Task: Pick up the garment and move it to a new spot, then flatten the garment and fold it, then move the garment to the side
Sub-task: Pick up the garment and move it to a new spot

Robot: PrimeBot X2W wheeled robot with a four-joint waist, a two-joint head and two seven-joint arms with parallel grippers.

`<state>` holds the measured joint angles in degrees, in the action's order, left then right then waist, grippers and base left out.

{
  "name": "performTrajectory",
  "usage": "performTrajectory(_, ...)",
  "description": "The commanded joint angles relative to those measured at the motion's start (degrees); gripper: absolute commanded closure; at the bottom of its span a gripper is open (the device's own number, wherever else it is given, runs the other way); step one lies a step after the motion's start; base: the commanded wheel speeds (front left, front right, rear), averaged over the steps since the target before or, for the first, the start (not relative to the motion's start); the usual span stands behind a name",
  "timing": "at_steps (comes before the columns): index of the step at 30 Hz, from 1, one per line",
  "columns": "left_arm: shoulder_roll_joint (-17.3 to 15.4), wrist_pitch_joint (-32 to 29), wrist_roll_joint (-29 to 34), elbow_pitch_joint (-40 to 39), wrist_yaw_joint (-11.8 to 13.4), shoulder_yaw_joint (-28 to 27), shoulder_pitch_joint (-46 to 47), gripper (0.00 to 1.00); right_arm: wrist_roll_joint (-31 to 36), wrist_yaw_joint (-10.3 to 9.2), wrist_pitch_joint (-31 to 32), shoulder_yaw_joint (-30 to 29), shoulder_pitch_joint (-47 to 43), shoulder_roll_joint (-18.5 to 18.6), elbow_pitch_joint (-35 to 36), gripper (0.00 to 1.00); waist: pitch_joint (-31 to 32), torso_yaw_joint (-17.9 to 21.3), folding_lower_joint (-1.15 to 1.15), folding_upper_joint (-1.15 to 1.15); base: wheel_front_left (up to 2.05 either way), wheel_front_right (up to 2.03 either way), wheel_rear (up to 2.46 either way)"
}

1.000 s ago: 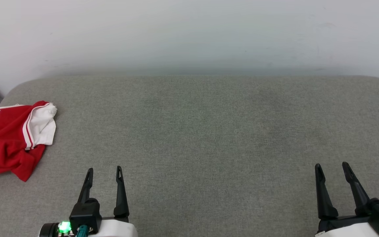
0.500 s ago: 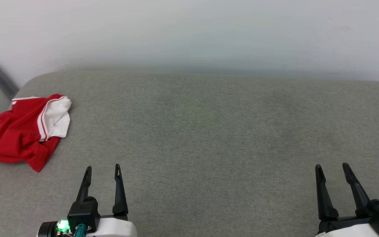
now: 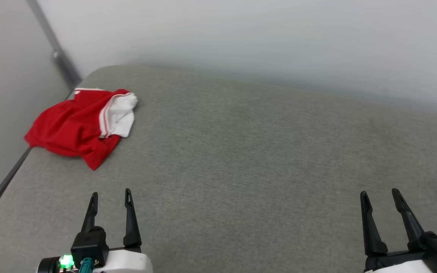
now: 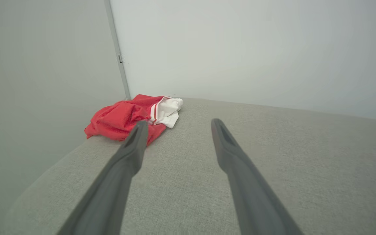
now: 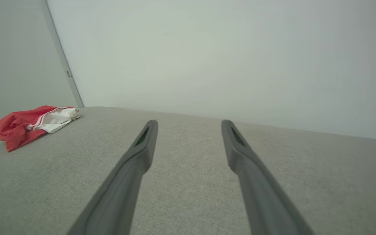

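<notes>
The garment (image 3: 74, 127) lies crumpled at the far left corner of the grey padded surface, red with one white sleeve (image 3: 121, 113) and striped trim on top. The left wrist view shows the garment (image 4: 122, 119) ahead and to the left; the right wrist view has the garment (image 5: 21, 125) far off to the left. My left gripper (image 3: 110, 197) hovers open near the front edge, well short of the cloth, with nothing between its fingers. Open and empty too, my right gripper (image 3: 380, 195) sits at the lower right.
The grey padded surface (image 3: 260, 159) runs wide between both grippers and back to a pale wall (image 3: 241, 38). A second wall with a grey corner strip (image 3: 57, 57) closes off the left side, just behind the garment. The surface's rounded left edge (image 3: 2, 204) drops away.
The whole head picture has swung left, so the garment and corner now sit further right and higher in view. Both grippers keep their places and stay open.
</notes>
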<state>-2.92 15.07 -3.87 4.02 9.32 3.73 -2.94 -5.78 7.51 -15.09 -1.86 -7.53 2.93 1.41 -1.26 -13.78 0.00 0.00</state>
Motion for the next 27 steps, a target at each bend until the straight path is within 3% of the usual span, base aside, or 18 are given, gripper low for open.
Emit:
performTrajectory(1, 0.1, 0.2, -0.2, 0.1, 0.3, -0.2, 0.0, 0.00, 0.1, -0.04, -0.1, 0.2, -0.6, -0.1, 0.2, 0.00, 0.0, -2.5, 0.00, 0.00, 0.00, 0.00, 0.00)
performTrajectory(15, 0.1, 0.2, -0.8, 0.0, 0.6, -3.2, -0.6, 0.00, 1.2, -0.04, -0.1, 1.1, -0.8, -0.1, 0.3, 0.00, -0.1, -12.4, 0.00, 0.00, 0.00, 0.00, 0.00)
performTrajectory(27, 0.1, 0.2, -1.0, 0.2, 0.3, -4.3, 1.0, 0.00, 2.2, -0.04, -0.1, 1.5, -0.1, -0.1, 0.4, 0.00, -1.2, -14.1, 0.00, 0.00, 0.00, 0.00, 0.00)
